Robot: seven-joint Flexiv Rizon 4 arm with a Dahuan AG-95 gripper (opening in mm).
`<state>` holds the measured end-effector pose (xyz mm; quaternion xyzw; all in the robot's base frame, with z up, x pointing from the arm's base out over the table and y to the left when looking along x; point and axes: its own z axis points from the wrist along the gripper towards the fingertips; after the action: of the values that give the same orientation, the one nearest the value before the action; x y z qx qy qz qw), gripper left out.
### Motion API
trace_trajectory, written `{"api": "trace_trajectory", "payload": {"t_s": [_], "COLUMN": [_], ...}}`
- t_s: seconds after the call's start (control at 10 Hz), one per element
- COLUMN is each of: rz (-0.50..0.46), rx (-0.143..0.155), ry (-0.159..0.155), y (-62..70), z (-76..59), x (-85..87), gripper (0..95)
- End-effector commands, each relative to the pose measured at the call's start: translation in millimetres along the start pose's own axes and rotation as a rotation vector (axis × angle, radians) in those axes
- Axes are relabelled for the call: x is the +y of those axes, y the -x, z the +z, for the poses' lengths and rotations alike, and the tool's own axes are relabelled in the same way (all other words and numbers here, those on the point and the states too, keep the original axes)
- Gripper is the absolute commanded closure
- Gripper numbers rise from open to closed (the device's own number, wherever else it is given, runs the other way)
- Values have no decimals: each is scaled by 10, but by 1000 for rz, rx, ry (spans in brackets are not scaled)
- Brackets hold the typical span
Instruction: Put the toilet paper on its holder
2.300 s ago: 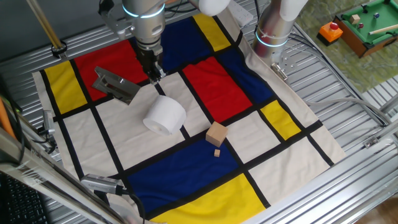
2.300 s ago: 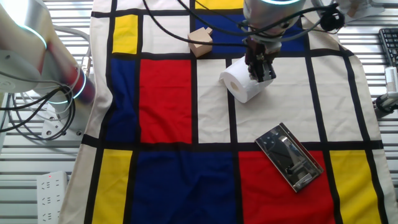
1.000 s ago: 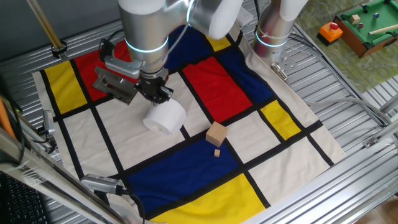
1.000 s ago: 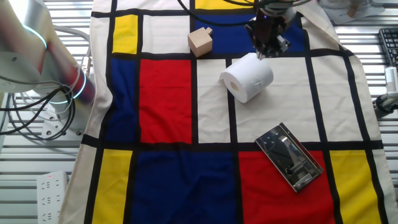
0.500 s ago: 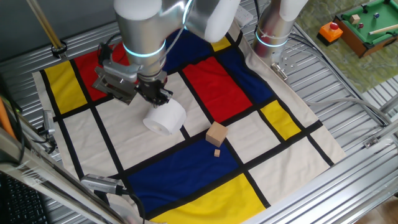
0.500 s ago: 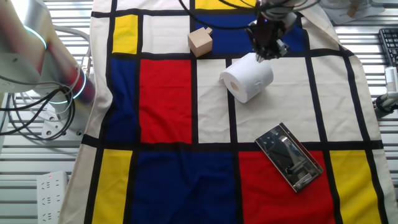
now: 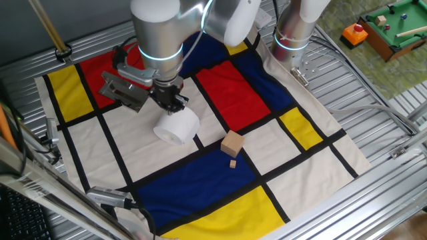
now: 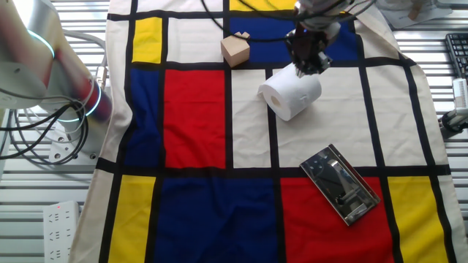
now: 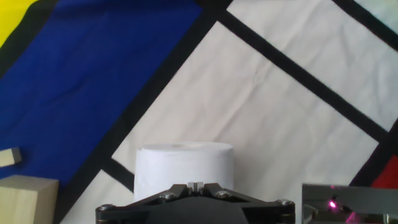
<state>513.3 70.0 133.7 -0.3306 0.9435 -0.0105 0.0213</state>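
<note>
The toilet paper [image 7: 177, 125] is a white roll lying on its side on a cream panel of the cloth. It also shows in the other fixed view [image 8: 291, 92] and in the hand view [image 9: 184, 168]. The grey metal holder [image 7: 123, 90] lies flat on the red panel beside it, and shows in the other fixed view [image 8: 340, 183] and at the hand view's lower right [image 9: 348, 202]. My gripper [image 7: 172, 103] hangs close over the roll's rim on the holder side [image 8: 307, 66]. Its jaws are shut and empty [image 9: 194, 185].
A tan wooden block [image 7: 232, 143] sits on the cloth past the roll [image 8: 235, 49] [image 9: 25, 199], with a small wooden piece [image 7: 233, 163] next to it. A second robot base [image 7: 293, 33] stands at the cloth's far edge.
The arm swung and turned its wrist over the roll, then shifted slightly along the roll's edge. The roll, holder and block have not moved.
</note>
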Motion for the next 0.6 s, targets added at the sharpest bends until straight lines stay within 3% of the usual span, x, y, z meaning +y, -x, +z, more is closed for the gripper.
{"api": "trace_trajectory", "payload": {"t_s": [0.1,0.5,0.6], "rz": [7,-15,-49], "rx": [11,-1,10], "ry": [3,3,-2], "y": [14,7,7], "z": [0,6,7], "x": [2,6,6], "gripper": [950,950,0]}}
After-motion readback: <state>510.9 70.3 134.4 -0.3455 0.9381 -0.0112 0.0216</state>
